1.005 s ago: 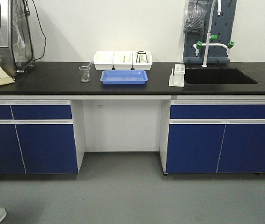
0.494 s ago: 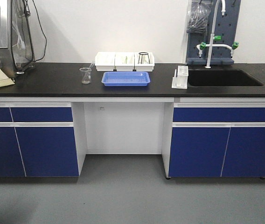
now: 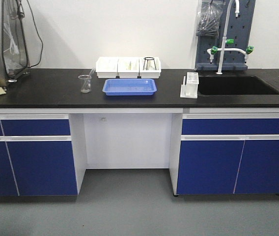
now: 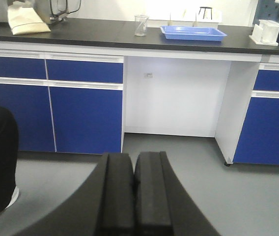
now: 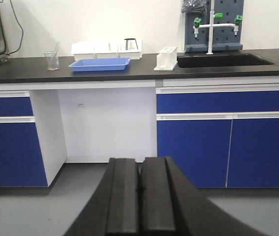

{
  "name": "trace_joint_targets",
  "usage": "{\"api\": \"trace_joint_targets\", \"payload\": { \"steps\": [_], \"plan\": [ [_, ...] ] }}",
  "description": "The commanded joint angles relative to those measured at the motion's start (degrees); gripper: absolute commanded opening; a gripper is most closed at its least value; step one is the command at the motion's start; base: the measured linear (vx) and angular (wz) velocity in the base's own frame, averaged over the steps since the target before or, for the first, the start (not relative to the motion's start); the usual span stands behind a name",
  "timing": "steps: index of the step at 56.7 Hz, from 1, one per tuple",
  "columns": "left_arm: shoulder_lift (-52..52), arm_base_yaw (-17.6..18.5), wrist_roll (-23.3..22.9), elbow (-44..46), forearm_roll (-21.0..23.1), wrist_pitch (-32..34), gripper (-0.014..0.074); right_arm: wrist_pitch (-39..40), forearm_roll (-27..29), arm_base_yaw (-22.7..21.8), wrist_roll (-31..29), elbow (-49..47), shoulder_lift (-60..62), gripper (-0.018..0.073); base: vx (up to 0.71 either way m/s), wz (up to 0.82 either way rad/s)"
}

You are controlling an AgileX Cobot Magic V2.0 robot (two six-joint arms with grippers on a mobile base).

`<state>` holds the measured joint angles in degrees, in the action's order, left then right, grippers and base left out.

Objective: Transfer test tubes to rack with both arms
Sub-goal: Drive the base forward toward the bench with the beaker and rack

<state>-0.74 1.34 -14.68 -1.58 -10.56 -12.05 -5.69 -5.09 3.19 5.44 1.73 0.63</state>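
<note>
The small white rack stands on the black counter just left of the sink, also showing as rack and rack. No test tubes can be made out at this distance. My left gripper is shut with nothing in it, held about level and far from the counter. My right gripper is likewise shut and empty, pointing at the cabinets. Neither arm shows in the front view.
A blue tray lies mid-counter with a glass beaker to its left. Three white bins sit behind, one holding a black wire stand. A sink with tap is at right. Blue cabinets flank a knee gap.
The front view has shifted: the counter sits lower and a bit further left in frame, and the beige bag at the left edge has nearly left the picture.
</note>
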Motion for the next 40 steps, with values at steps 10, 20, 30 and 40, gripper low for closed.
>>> {"api": "trace_joint_targets", "payload": {
  "steps": [10,20,30,40],
  "plan": [
    [-0.14,-0.03,-0.23,1.54,0.21,4.74,-0.0004,4.62,-0.65,-0.47,-0.05,0.79,0.58,-0.0008,0.25,-0.07],
    [-0.14,-0.03,-0.23,1.54,0.21,4.74,-0.0004,4.62,-0.65,-0.47,-0.05,0.79,0.58,-0.0008,0.3,0.02],
    [-0.14,-0.03,-0.23,1.54,0.21,4.74,-0.0004,4.62,-0.65,-0.47,-0.05,0.79,0.58,-0.0008,0.34,0.03],
    [-0.14,-0.03,-0.23,1.54,0.21,4.74,-0.0004,4.62,-0.65,-0.47,-0.05,0.79,0.58,-0.0008,0.38,0.02]
  ]
}}
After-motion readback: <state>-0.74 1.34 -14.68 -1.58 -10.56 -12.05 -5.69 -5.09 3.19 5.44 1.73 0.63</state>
